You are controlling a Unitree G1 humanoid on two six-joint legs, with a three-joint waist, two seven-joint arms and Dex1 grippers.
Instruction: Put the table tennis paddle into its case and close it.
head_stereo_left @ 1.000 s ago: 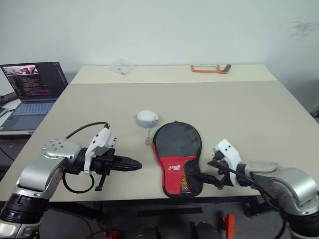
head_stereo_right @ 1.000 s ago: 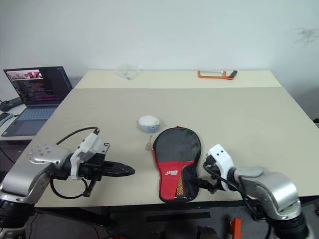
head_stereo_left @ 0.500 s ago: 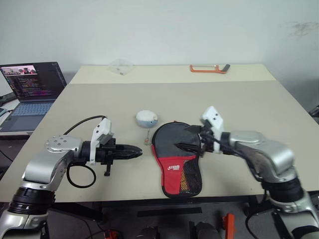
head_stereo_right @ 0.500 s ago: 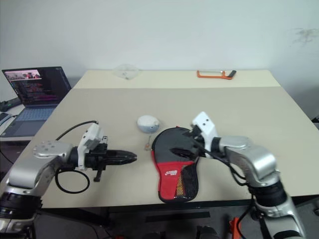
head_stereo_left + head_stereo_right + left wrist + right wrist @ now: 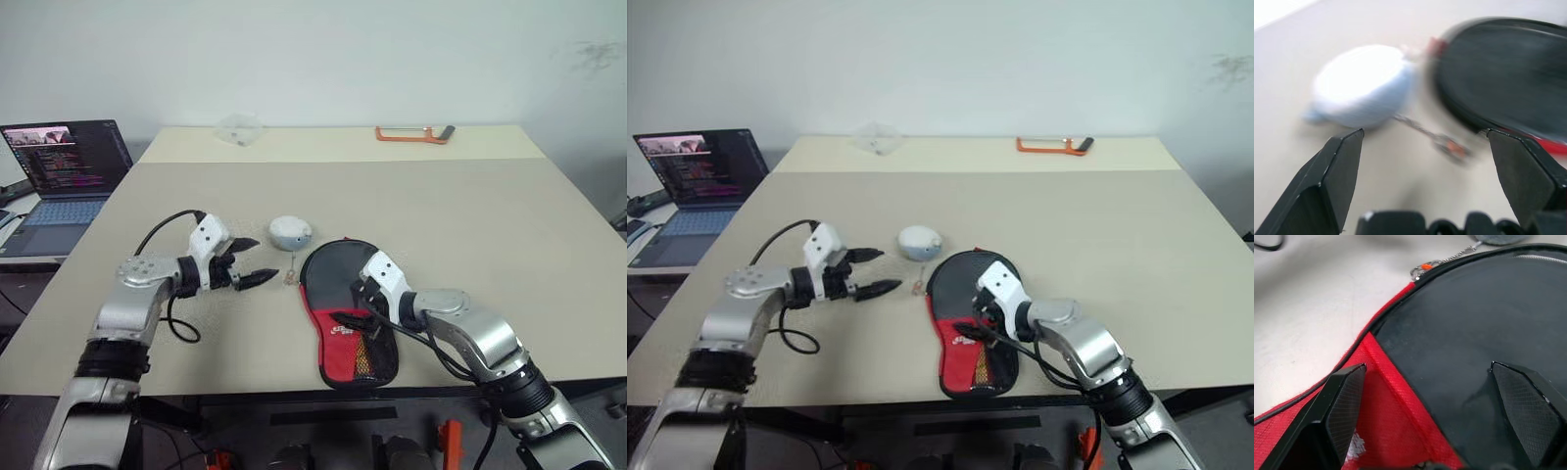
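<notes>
**benchbot:** Left gripper [image 5: 257, 260] is spread wide and holding nothing. It hovers just beside the white-and-blue round thing, whose short chain lies next to the case [image 5: 348, 279] on the side toward that arm. The case lies flat near the table's [image 5: 490, 225] front edge, long axis running front to back, round end away from the robot.

**pongfan:** And the right one?

**benchbot:** Right gripper [image 5: 355, 304] is over the case's middle, jaws apart too, gripping nothing; can't tell if it's touching the fabric. No paddle in sight, I'd guess it's inside.
</notes>
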